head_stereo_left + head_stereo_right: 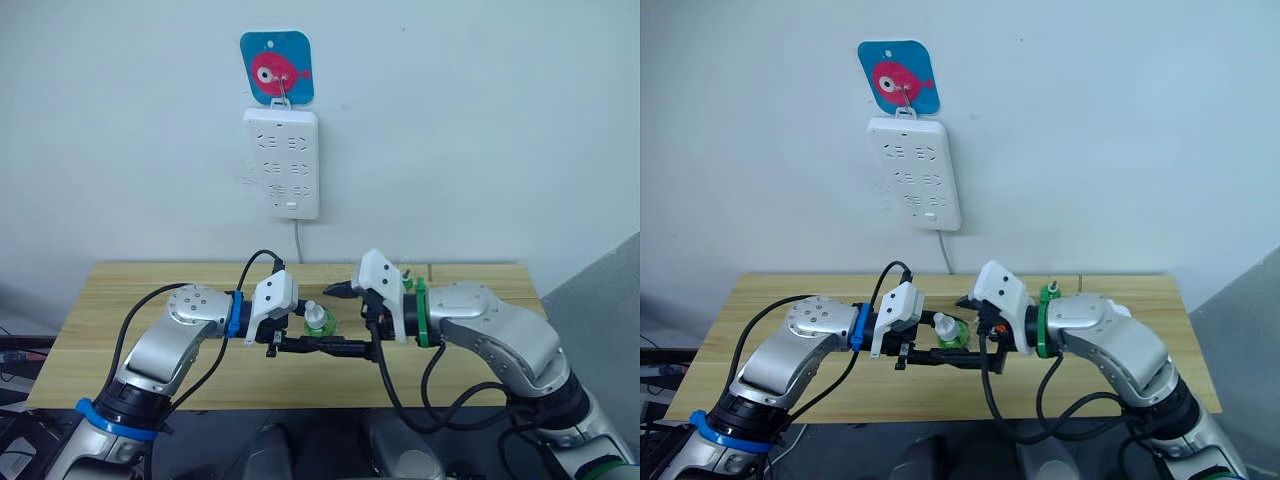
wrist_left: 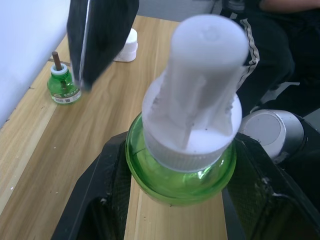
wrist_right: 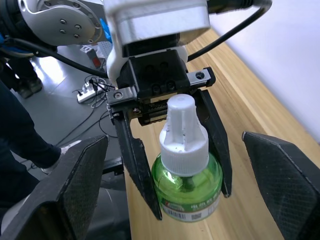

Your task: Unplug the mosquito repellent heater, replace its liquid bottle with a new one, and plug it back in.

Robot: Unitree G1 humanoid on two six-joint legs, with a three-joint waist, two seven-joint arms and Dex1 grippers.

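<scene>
Closest to us is the capped green translucent plastic refill bottle (image 2: 181,165), sitting between the two black fingers of our left tool (image 3: 175,165), which is closed on the bottle's round belly and holds it upright above the light wooden desk (image 1: 120,300). Its tall white ribbed plastic cap (image 3: 183,131) is still on.

Going by size from there: the desk, then the tall white multi-socket power strip (image 1: 281,162) hanging on the wall under a blue square hook plate with a pink fish (image 1: 277,66). All its sockets look empty to us. Next is our right tool (image 3: 175,200), fingers spread wide on either side of the bottle, gripping nothing. Then a small white rounded plastic thing (image 2: 127,46) far back on the desk near the wall; we reckon that's the mosquito repellent heater, but it's too small to be sure. Beside it stands a second green bottle with a bare brown wick (image 2: 62,82), uncapped.

Handling-wise, we'd guess the bottle is light, hard and smooth, so slippery on the curved belly. The belly hold looks fine for steadying. The cap's ribs are the obvious place for the right tool to pinch and twist. Once the cap's off, the wick is thin and probably snaps easily, so keep it upright and don't touch it.
</scene>
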